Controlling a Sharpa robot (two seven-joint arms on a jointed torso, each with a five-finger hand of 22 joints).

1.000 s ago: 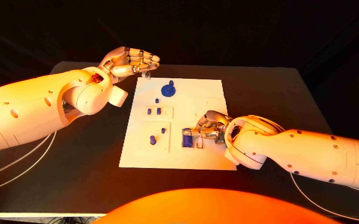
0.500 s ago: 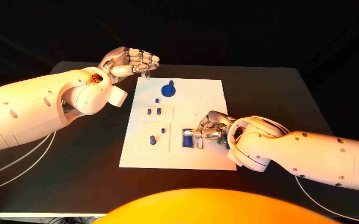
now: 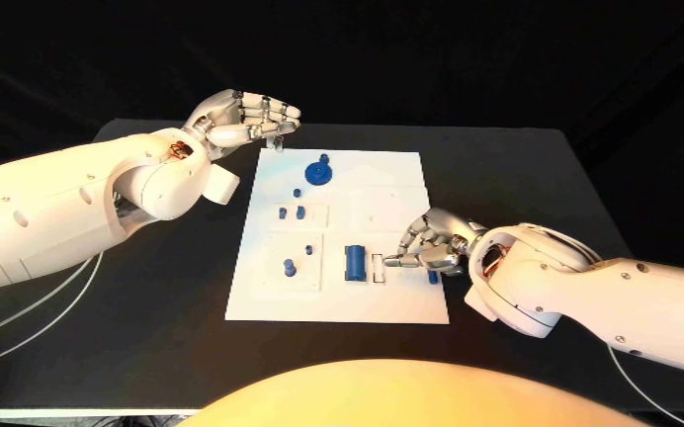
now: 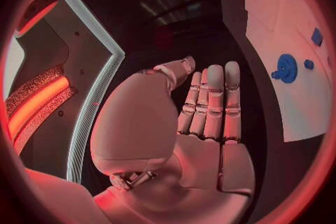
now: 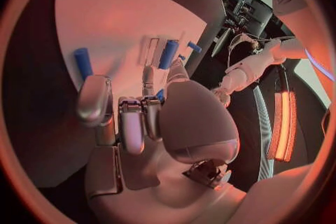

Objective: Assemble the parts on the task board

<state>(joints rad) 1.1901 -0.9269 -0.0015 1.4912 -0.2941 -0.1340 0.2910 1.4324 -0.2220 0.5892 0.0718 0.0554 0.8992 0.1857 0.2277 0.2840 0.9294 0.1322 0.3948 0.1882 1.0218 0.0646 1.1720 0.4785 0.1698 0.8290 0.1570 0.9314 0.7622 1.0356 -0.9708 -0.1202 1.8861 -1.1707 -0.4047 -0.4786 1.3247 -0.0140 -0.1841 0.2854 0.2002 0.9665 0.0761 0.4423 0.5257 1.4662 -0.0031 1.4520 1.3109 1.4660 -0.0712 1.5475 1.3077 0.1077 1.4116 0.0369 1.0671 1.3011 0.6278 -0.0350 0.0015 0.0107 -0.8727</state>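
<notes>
head view: the white board (image 3: 374, 300) lies mid-table. on it sit a blue gear (image 3: 321, 171) near its far end, small blue pegs (image 3: 291, 213) below that, a blue piece (image 3: 291, 268) at the near left, and a blue cylinder (image 3: 354, 263) on its side in the near middle. the left hand (image 3: 251, 119) hovers off the board's far left corner, fingers curled in, nothing seen in it. the right hand (image 3: 432, 247) sits over the board's near right, just beside the cylinder, fingers bent; a small blue bit shows under it, but i cannot tell if it is held.

left wrist view: the left hand (image 4: 203, 117) has straight fingers set side by side, empty; the gear (image 4: 285, 68) lies on the board (image 4: 294, 106) beyond.

right wrist view: the right hand (image 5: 143, 117) has curled fingers over the board (image 5: 105, 17); the cylinder (image 5: 167, 54) and another blue piece (image 5: 83, 63) lie past them.
</notes>
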